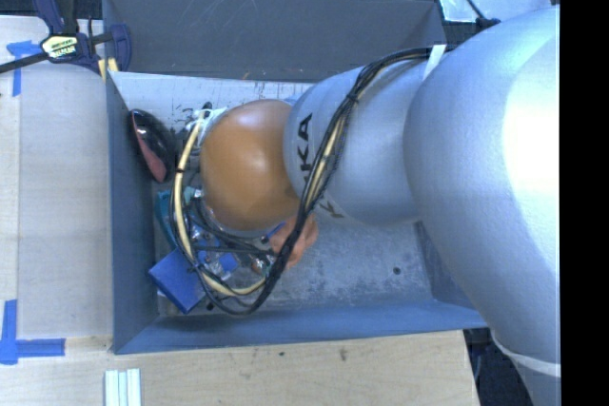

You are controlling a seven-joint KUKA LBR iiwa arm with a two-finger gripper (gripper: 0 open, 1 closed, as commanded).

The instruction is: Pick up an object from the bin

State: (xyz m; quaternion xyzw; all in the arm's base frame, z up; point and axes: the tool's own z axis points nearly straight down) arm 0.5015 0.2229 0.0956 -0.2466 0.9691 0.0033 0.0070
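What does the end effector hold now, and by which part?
It cannot be told. The end effector sits low at the bin's left, near a blue block and an orange thing, under the arm's orange cover, which hides any hold.

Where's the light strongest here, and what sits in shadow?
Camera view: glare is strongest on the silver arm at right; the orange cover has a soft sheen; the bin floor under the arm and the blue block lie in shade.
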